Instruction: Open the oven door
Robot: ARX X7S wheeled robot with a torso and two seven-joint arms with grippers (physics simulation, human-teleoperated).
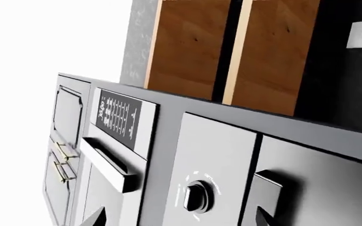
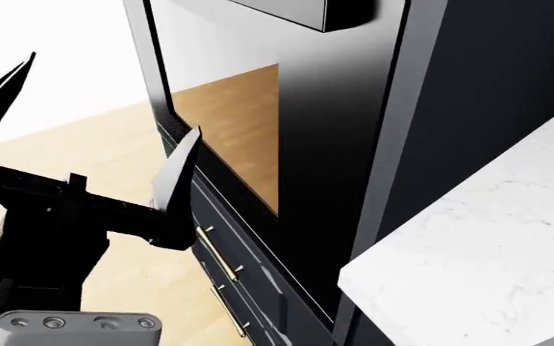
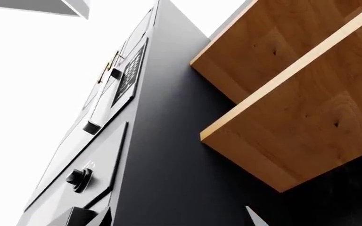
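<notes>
At the left of the head view the left gripper (image 2: pixel 89 130) is raised in front of the oven, its two pointed black fingers (image 2: pixel 179 180) spread wide with nothing between them. The fingertips stand well short of the oven door (image 2: pixel 335 137), with open space between. Below it run navy drawer fronts with brass handles (image 2: pixel 221 257), over a pale wood floor (image 2: pixel 75 137).

The oven door fills the middle of that view: a tall glossy black panel whose glass window (image 2: pixel 229 130) mirrors the floor. It looks rigid and fairly heavy, hinged rather than loose, and the glass is slick and fragile, so the window is no place to press. The bar handle (image 2: pixel 325 13) at the top edge is the sound hold; a firm wrap there should keep the gripper from sliding.

To the right a white marbled countertop (image 2: pixel 479 252) juts in near the camera.

The right gripper shows nowhere clearly, and its state cannot be told; its wrist camera looks along the appliance fronts toward a knob (image 3: pixel 79 178) and wooden shelves (image 3: pixel 294 117).
</notes>
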